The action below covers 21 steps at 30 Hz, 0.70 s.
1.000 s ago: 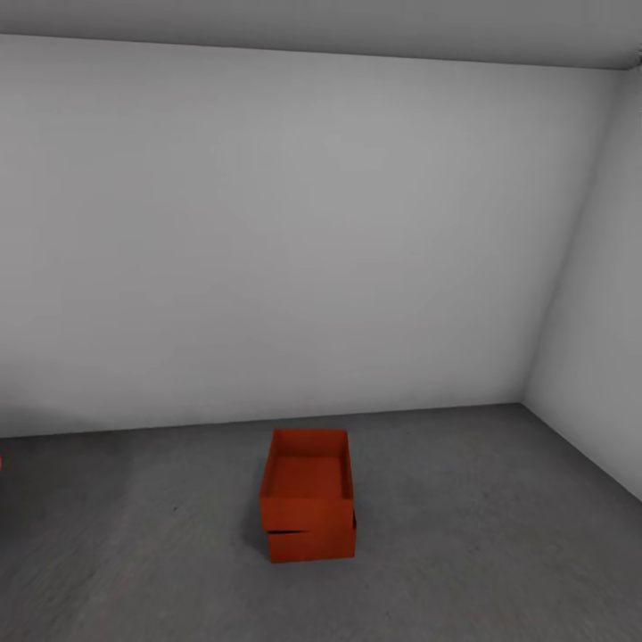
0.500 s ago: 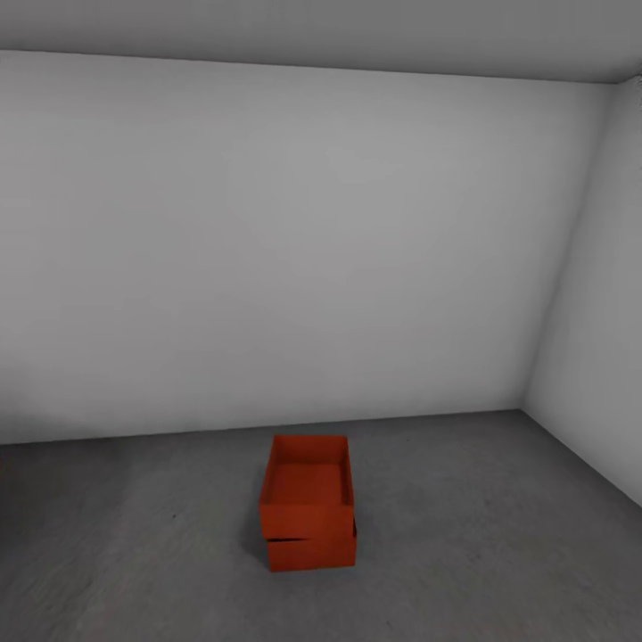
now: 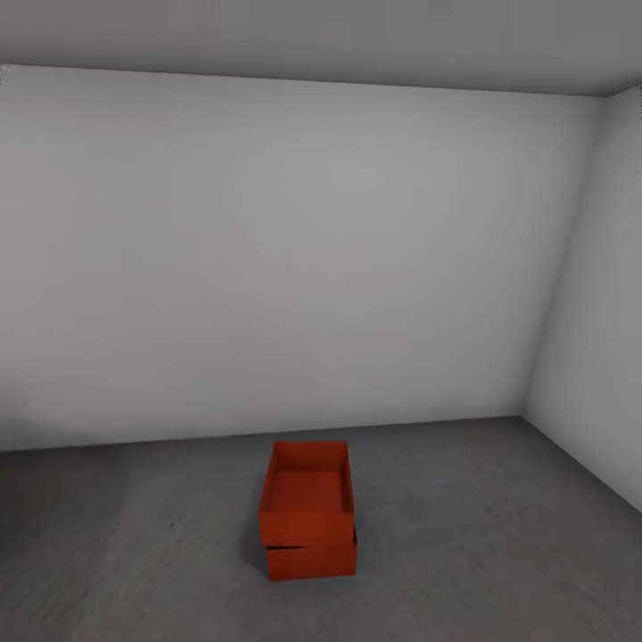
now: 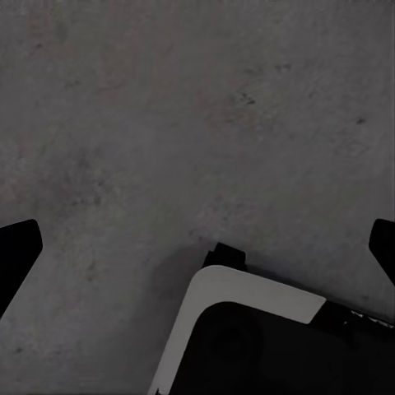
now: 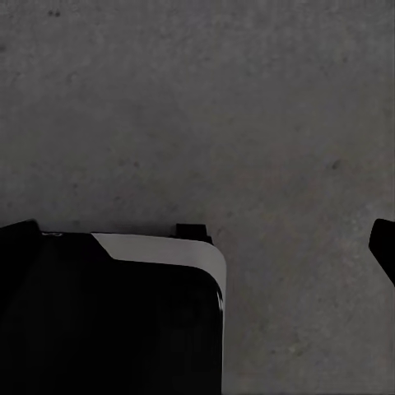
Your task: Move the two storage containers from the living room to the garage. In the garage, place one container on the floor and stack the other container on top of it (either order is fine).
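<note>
Containers: upper container (image 3: 307, 499) empty, askew atop lower container (image 3: 312, 559); both claws spread wide, holding nothing.

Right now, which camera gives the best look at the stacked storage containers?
The head view. It shows the upper container resting slightly askew on the lower container, both on the dark grey floor near the pale wall. Both wrist views look down at bare floor with the robot's base, jaws spread wide, holding nothing.
</note>
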Motion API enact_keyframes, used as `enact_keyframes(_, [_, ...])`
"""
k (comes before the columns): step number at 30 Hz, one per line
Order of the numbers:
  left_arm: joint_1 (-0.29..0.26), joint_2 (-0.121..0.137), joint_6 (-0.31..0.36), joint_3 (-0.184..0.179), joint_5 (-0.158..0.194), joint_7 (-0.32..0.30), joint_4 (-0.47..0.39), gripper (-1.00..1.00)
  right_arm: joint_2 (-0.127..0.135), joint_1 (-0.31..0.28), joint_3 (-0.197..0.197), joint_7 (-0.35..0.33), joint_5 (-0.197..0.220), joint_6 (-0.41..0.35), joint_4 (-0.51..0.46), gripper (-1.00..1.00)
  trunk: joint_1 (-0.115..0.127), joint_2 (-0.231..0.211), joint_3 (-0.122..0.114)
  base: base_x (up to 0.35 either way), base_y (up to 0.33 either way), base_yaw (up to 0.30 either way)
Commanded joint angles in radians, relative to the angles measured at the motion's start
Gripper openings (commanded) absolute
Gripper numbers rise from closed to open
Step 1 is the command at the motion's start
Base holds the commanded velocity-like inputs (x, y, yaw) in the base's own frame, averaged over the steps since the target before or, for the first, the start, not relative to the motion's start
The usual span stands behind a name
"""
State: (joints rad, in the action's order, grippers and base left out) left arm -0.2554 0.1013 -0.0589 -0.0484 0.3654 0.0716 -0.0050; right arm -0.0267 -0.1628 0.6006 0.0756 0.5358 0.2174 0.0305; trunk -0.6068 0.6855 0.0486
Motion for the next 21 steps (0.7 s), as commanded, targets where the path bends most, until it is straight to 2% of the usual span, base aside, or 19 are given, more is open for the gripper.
enact_keyframes(1, [-0.001,0.000,-0.002,-0.005,0.006,0.002,0.000,1.00,-0.001,-0.002,0.008,0.001,0.007,0.005,0.003,1.00,0.000,0.001,0.000,0.000,0.000,0.000])
enact_keyframes(21, [-0.001,0.000,-0.002,-0.005,0.006,0.002,0.000,1.00,-0.001,-0.002,0.008,0.001,0.007,0.005,0.003,1.00,0.000,0.001,-0.032,0.000,0.000,0.000])
